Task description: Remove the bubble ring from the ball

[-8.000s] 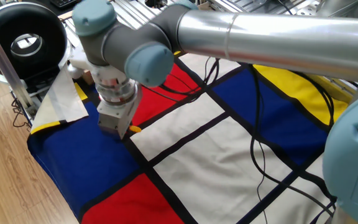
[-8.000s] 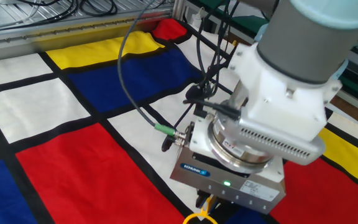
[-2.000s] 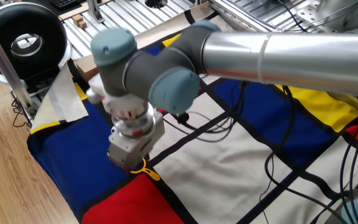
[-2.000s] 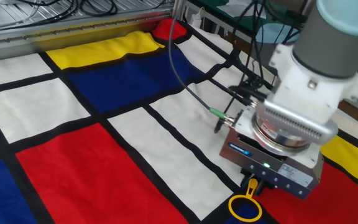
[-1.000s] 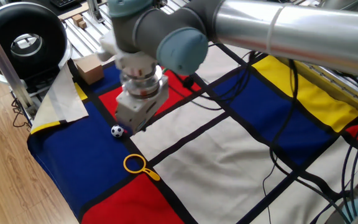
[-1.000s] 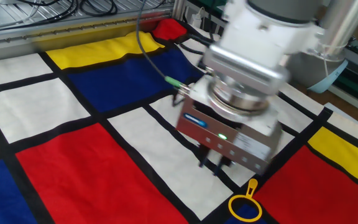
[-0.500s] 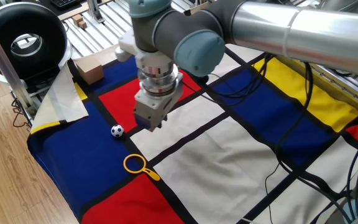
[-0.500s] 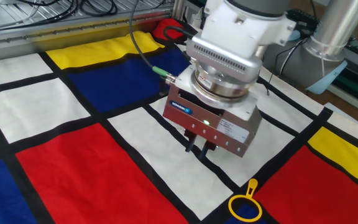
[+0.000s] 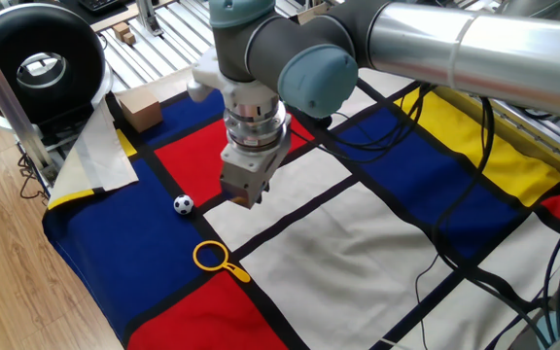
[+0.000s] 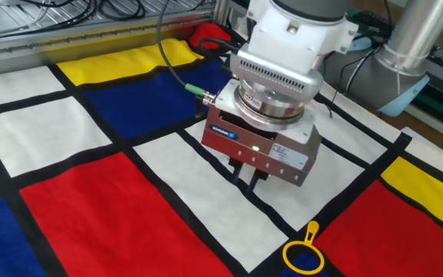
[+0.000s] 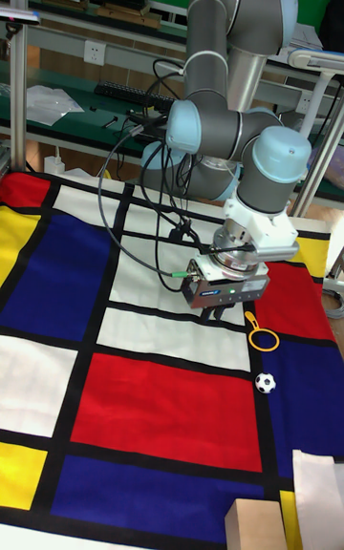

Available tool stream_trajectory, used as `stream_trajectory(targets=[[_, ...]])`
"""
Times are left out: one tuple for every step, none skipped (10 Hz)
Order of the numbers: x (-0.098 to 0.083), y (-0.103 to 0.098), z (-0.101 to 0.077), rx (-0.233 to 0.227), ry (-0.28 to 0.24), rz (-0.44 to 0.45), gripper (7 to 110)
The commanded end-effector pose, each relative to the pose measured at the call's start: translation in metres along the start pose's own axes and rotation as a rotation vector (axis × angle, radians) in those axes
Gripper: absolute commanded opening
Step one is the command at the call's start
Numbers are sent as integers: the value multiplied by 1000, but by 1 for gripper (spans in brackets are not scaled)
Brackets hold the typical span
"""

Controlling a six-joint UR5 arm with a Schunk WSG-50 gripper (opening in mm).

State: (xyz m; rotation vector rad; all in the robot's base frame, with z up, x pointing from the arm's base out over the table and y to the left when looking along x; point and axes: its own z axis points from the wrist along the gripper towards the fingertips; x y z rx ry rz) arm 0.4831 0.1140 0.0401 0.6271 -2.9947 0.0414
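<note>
The ball (image 9: 183, 204) is a tiny soccer-patterned sphere lying by itself on a blue patch of the cloth; the tall fixed view shows the ball (image 11: 265, 382) too. The yellow bubble ring (image 9: 236, 272) lies flat on the cloth a short way from it, around nothing. The other fixed view shows the bubble ring (image 10: 311, 231) at the bottom edge, and the tall fixed view has the bubble ring (image 11: 253, 321) just above the ball. My gripper (image 9: 244, 199) hovers above the cloth over a white square, its fingers (image 10: 239, 171) slightly apart and empty, clear of both things.
A cardboard box (image 9: 139, 107) stands at the cloth's far left corner beside a black round device (image 9: 37, 63). White paper (image 9: 95, 156) covers the left edge. Black cables (image 9: 426, 253) trail across the white squares. The colourful checked cloth (image 10: 91, 208) covers the table.
The gripper has let go of the ring, risen and moved off to the white square. In the last half second it drifted only slightly. The ring and the ball stayed put.
</note>
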Motion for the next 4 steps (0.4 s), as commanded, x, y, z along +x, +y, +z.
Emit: stream_trajectory(targets=[[9, 4, -2, -20, 34, -55, 22], [8, 6, -2, -24, 30, -56, 22], [7, 7, -2, -29, 28, -55, 22], [7, 7, -3, -29, 28, -55, 22]])
